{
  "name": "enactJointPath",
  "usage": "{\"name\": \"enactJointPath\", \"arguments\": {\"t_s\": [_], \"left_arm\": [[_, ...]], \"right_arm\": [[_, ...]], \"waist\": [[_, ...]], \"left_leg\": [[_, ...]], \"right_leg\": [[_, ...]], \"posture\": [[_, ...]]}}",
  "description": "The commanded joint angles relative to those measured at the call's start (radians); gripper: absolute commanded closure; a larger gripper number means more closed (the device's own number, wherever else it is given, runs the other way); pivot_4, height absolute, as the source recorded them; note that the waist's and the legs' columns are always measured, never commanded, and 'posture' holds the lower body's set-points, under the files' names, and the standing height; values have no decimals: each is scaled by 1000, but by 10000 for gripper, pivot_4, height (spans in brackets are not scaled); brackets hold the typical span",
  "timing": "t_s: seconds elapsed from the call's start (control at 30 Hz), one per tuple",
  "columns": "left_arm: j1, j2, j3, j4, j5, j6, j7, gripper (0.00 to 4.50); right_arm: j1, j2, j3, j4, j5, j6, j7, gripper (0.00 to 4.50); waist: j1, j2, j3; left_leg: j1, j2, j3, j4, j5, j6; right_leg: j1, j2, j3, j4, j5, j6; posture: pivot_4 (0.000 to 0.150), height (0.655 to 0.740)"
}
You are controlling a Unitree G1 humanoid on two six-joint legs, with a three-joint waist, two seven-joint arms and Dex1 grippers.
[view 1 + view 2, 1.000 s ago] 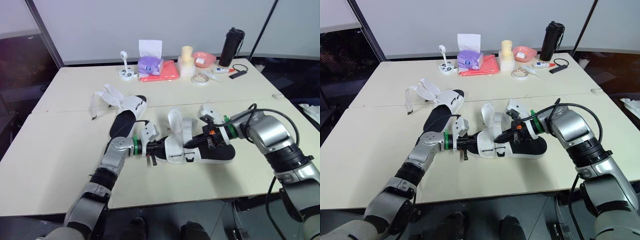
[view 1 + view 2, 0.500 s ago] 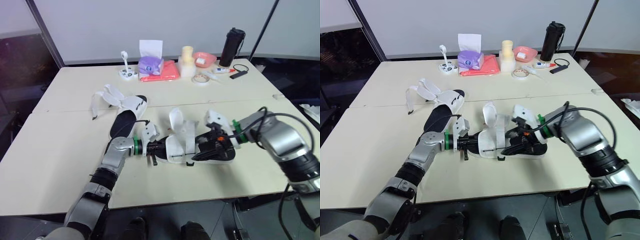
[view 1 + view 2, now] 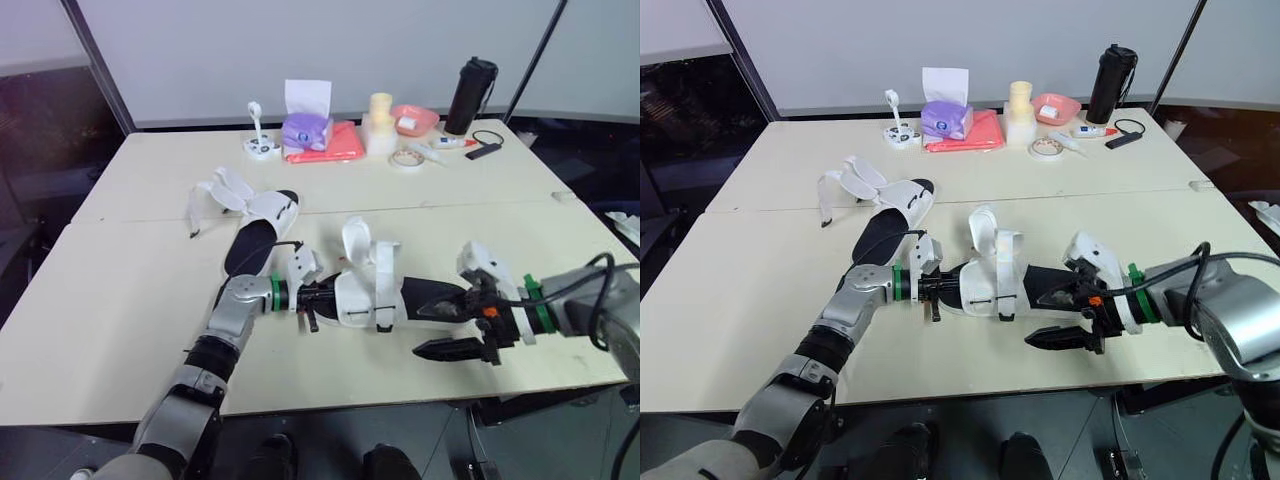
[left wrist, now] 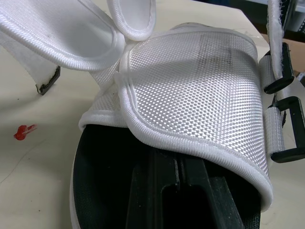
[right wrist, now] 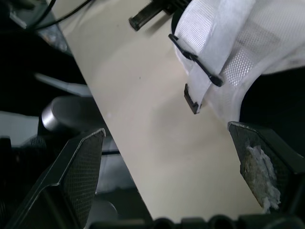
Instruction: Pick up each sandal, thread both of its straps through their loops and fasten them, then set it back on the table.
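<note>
Head cam: near sandal (image 3: 365,298) was front centre, on or just over the table (image 3: 120,300), couldn't tell which. L pincer (image 3: 303,297) was at its left end and looked clamped on the sole. R pincer (image 3: 447,328) was spread wide, holding nothing, clear of the sandal just off its right end, nr the table's front edge. One strap (image 3: 358,238) stood up loose. Far sandal (image 3: 262,212) lay behind-left, straps splayed, looked untouched.

L wrist: finger (image 4: 176,191) ran along the black insole (image 4: 100,167) under the mesh upper (image 4: 200,86). Two black loops (image 4: 280,67) at the side had webbing through them; couldn't tell if fastened.

R wrist: both fingers (image 5: 81,167) were well apart w/ bare table between. Strap end (image 5: 195,93) w/ black tip hung free below a loop.

Status, my read: near sandal part-done at best, at least one strap left to thread + fasten, not yet set down and let go. Far sandal all to do.
</note>
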Motion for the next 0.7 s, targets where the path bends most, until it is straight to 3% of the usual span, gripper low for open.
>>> {"name": "enactJointPath", "arguments": {"t_s": [0.03,0.63,0.7], "left_arm": [[-1,-8,-25,15,15,-6,-14,45000],[16,0,-32,-54,4,28,-18,45000],[17,0,-32,-58,4,30,-18,45000]], "right_arm": [[34,55,-13,-13,26,0,-84,270],[-57,248,79,115,67,-8,-245,270],[-62,257,86,126,66,-11,-253,8950]], "waist": [[0,0,0],[-4,0,0],[-4,0,0]], "left_leg": [[0,0,0,0,0,0],[0,0,0,0,0,0],[0,0,0,0,0,0]], "right_leg": [[0,0,0,0,0,0],[0,1,0,0,0,0],[0,1,0,0,0,0]], "posture": [[1500,7400],[1500,7400],[1500,7400]]}}
